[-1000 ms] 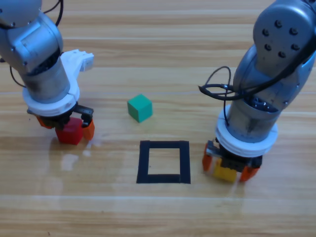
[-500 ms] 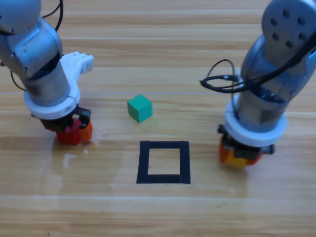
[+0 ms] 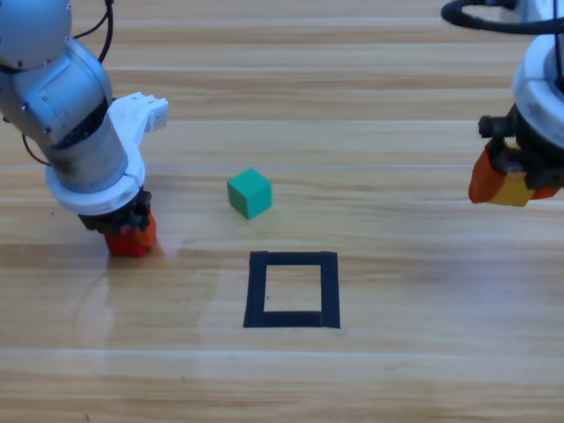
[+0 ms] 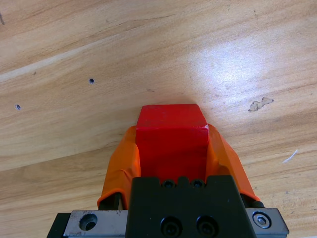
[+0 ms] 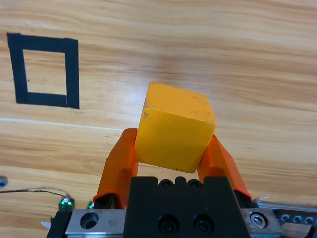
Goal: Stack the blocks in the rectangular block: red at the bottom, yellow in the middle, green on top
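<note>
- Left gripper (image 3: 126,233), low near the wooden table's (image 3: 282,379) left edge, has closed tight on my small matte red cube (image 4: 171,139).
- Right gripper (image 3: 511,183) has lifted the small yellow cube (image 5: 176,133) toward the right edge, clamped, slightly tilted.
- Black tape square (image 3: 292,289) awaits red first; the teal-green cube (image 3: 249,192) sits untouched behind it.

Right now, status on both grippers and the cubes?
Left gripper shut on small red cube, at table. Right gripper holds yellow cube aloft. Teal-green cube loose; black tape square unoccupied.
</note>
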`<state>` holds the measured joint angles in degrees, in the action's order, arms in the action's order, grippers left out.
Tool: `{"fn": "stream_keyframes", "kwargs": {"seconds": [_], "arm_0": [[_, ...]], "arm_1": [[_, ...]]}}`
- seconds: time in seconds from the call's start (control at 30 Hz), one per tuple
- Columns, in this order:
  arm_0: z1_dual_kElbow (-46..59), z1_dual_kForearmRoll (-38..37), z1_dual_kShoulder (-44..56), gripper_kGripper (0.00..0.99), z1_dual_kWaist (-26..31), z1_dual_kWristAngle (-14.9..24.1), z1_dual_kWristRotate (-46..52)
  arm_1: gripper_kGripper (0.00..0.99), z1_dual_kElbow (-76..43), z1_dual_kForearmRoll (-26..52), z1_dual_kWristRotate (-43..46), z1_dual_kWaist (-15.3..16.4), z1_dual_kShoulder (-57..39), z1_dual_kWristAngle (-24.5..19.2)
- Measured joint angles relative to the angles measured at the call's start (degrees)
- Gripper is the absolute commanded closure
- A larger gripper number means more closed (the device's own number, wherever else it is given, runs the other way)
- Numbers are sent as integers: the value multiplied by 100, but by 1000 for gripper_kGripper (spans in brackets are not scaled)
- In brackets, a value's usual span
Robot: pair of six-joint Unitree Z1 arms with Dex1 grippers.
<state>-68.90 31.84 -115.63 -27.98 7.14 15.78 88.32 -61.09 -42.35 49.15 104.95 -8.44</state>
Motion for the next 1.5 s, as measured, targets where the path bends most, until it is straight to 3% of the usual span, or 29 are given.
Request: {"fn": "stream_keyframes", "kwargs": {"seconds": [0.2,0.3,0.57,0.7,0.9,1.1,1.5], "arm_0": [[-40,3,114,990,-43,-25,-127],[-397,302,336,990,-208,-357,-233],[-994,705,599,990,-1332,-837,189],[-1868,1308,206,990,-1792,-852,701],[-3001,2128,-656,990,-2371,-310,1824],[-4366,3145,-1515,990,-2602,132,2952],[-4450,3243,-1707,990,-2649,499,4015]], "arm_1": [[826,-37,0,161,-16,41,44],[826,-37,0,423,-22,74,201],[826,-37,0,688,-74,78,223],[826,-33,-6,902,-108,89,255],[826,-14,-51,986,-156,151,255],[826,28,-51,1066,-195,219,256],[826,209,-52,1149,-213,418,385]]}}
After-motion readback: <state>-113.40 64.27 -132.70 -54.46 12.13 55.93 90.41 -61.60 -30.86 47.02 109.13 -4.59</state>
